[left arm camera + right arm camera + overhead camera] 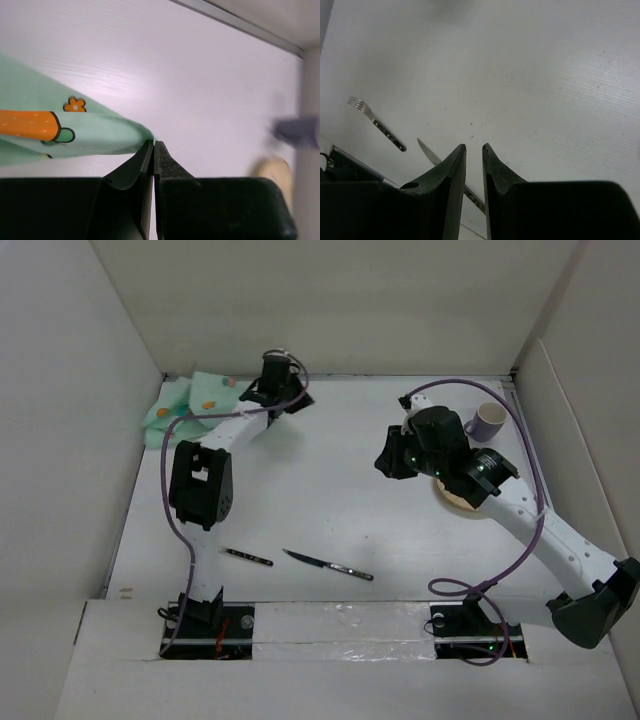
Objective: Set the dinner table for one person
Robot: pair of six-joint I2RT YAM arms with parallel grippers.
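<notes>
top view: the task is barely begun. the dinner table [330, 490] holds everything unplaced. the placemat [190, 400] lies crumpled just left of the left gripper [275, 390]. the plate [452, 500] sits half under the right arm, just behind the right gripper [392, 462], with the mug [487, 420] further right. the knife [325, 564] and fork [247, 556] lie well apart from both grippers, toward the bases. we see nothing on the plate; the mug's inside we cannot tell

left wrist view: jaws pressed together, seemingly pinching the placemat's corner at their tips

right wrist view: jaws a narrow slit apart, holding nothing, the knife on the table showing behind them

left to do, in our judgement: spread the mat, then set plate, cutlery and mug
</notes>
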